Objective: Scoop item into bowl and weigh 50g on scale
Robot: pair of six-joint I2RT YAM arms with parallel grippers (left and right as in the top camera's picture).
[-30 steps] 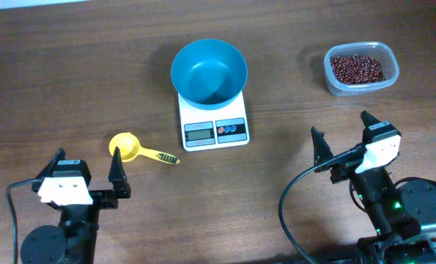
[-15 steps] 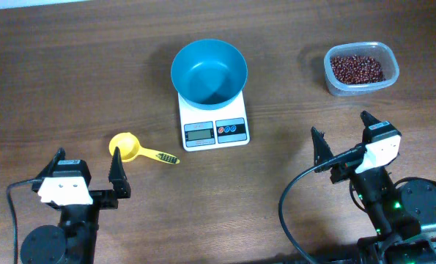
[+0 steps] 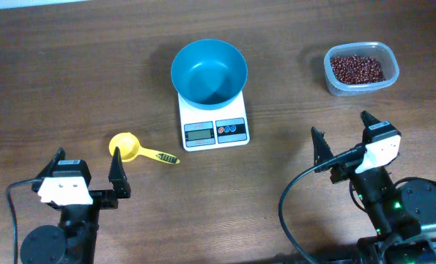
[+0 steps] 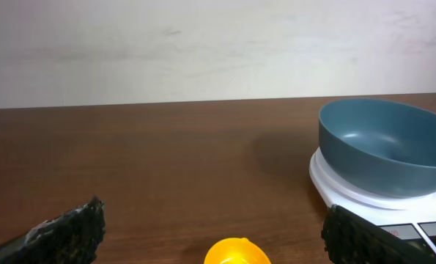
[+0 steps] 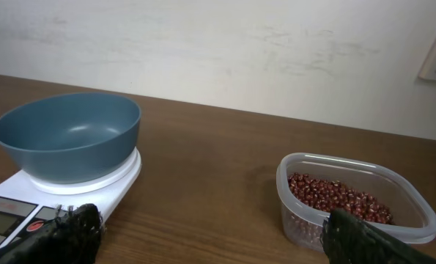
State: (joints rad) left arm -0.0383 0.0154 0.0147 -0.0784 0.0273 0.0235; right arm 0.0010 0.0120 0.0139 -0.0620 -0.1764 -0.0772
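The empty teal-blue bowl stands on the white scale at the table's middle back; both also show in the left wrist view and the right wrist view. The dark red-brown beans lie in a clear plastic container at the back right, also in the right wrist view. A yellow scoop lies left of the scale. My left gripper is open and empty just in front of the scoop. My right gripper is open and empty, in front of the container.
A black cable loops beside the right arm. A pale wall rises behind the table's far edge.
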